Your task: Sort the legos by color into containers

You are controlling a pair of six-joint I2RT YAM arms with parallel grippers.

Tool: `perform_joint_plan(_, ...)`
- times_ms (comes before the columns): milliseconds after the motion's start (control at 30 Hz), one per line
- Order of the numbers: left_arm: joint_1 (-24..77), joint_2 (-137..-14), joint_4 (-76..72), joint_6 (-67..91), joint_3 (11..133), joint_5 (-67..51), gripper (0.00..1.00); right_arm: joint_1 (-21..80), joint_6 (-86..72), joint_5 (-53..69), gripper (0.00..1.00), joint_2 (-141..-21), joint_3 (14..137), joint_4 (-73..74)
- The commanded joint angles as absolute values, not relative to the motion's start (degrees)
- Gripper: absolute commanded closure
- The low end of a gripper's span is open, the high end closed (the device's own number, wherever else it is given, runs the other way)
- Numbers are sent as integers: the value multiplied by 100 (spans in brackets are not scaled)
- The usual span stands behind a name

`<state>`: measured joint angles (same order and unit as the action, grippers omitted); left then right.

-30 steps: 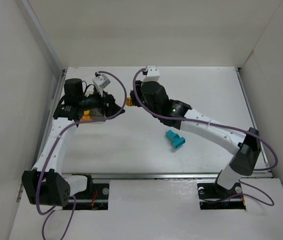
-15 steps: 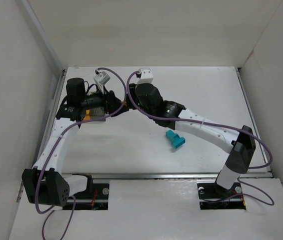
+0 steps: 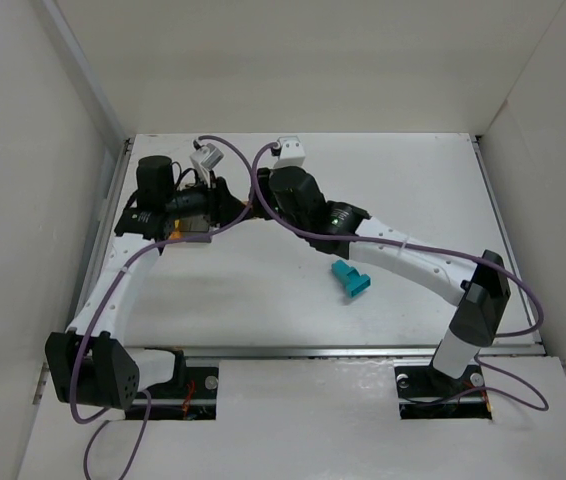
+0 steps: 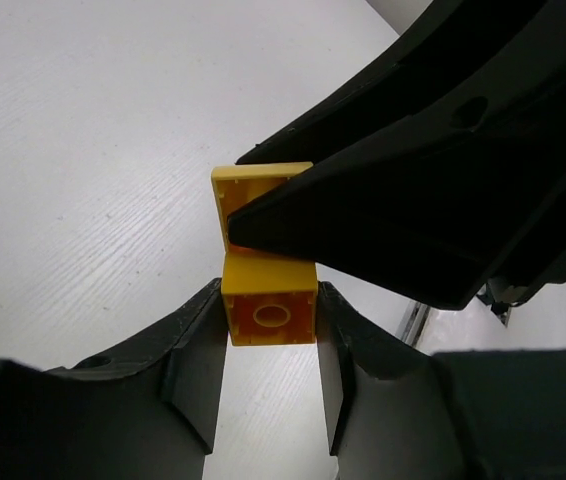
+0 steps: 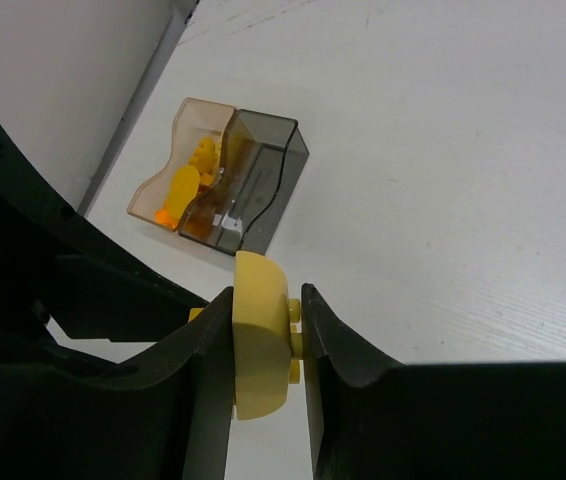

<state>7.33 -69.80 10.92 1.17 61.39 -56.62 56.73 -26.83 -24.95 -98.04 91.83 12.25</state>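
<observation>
1. Legos first: a yellow-orange brick point(image 4: 268, 312) sits tight between the two fingers of the left gripper point(image 4: 268, 300), which is squeezed on it.
2. A yellow piece point(image 5: 261, 350) is pinched between the fingers of the right gripper point(image 5: 266, 300).
3. The two pieces touch, right where the two grippers meet.
4. The amber box point(image 5: 166, 162) and the grey box point(image 5: 278, 150) stand side by side, out past the right gripper's fingertips. Orange bits point(image 5: 185, 190) lie in the amber one.
5. A teal block point(image 3: 351, 280) lies on the table point(image 3: 413, 180), well apart from both grippers.
</observation>
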Motion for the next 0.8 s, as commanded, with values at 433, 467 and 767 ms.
perform_joint_plan(433, -448, -7014, 1960, -852, 6539, -3404, 100, 4887, -3384, -3043, 100, -9738, 8367, 1608)
perform_joint_plan(467, -448, -7127, 1856, -853, 6539, -3088, 100, 4887, -3384, -2954, 100, -9738, 8306, 1504)
perform_joint_plan(767, -976, -8919, 1029, -1846, 6591, -149, 96, 4887, -2752, -2410, 100, -9922, 8586, 1161)
